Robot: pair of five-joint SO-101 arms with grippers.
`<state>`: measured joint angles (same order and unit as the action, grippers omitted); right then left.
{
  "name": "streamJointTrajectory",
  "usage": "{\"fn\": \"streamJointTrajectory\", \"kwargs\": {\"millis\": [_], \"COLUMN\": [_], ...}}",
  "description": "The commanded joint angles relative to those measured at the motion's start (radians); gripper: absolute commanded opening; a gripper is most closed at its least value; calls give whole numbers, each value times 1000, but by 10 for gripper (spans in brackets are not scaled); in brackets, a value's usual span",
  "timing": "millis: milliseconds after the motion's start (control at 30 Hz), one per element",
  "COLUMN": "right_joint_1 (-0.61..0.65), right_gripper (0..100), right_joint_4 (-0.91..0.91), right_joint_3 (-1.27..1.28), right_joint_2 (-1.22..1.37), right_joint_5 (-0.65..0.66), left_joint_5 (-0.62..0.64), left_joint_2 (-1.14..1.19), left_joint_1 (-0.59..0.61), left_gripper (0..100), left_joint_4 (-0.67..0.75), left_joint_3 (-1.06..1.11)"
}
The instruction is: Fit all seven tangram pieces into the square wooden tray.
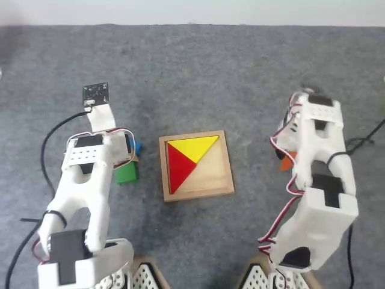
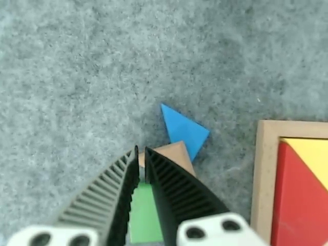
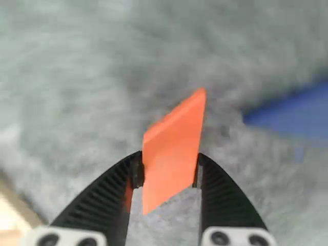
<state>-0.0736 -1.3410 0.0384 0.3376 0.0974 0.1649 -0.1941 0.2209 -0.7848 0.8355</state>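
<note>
Two of seven pieces are placed: the yellow triangle (image 1: 195,147) and the red triangle (image 1: 177,168) lie in the tray (image 1: 213,171); the step in hand is likely the third; the right gripper (image 3: 166,164) is clamped on the orange piece (image 3: 171,148), held above the surface (image 1: 198,72) on the right arm's side of the tray; next it likely needs carrying over the tray's bare half, turning to match the triangles' edges and lowering flat; the left gripper (image 2: 142,152), closed on nothing, hangs over the green piece (image 2: 143,210), tan piece (image 2: 177,152) and blue triangle (image 2: 184,128) beside the tray's other side.
</note>
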Motion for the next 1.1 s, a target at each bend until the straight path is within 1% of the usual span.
{"fn": "streamJointTrajectory", "kwargs": {"millis": [0,100,200,267,367,467,567,700,767,867,933,1067], "right_joint_1": [87,142,200,242,298,338,361,348,326,292,277,277], "right_gripper": [113,113,113,114,117,122,180,312,355,362,362,362], "right_joint_4": [-54,-53,-50,-5,67,166,228,260,269,283,312,357], "right_joint_3": [-135,-169,-175,-149,-106,-29,52,98,101,101,103,123], "right_joint_2": [-10,-8,-7,-4,4,4,4,-10,-31,-77,-93,-61], "right_joint_5": [278,382,448,417,325,267,269,285,282,224,195,181], "left_joint_5": [-11,-11,-11,-11,-12,-12,-12,-14,-14,-15,-40,-49], "left_joint_2": [-5,-5,-5,-5,-5,-5,-5,-5,-5,-5,-5,-5], "left_joint_1": [-9,-9,-23,-51,-98,-104,-103,-106,-107,-109,-110,-149], "left_gripper": [23,23,23,23,23,23,23,23,23,23,23,23], "left_joint_4": [17,14,12,12,17,17,15,12,12,11,11,11], "left_joint_3": [-2,-2,-2,8,21,25,24,24,24,22,21,25]}}
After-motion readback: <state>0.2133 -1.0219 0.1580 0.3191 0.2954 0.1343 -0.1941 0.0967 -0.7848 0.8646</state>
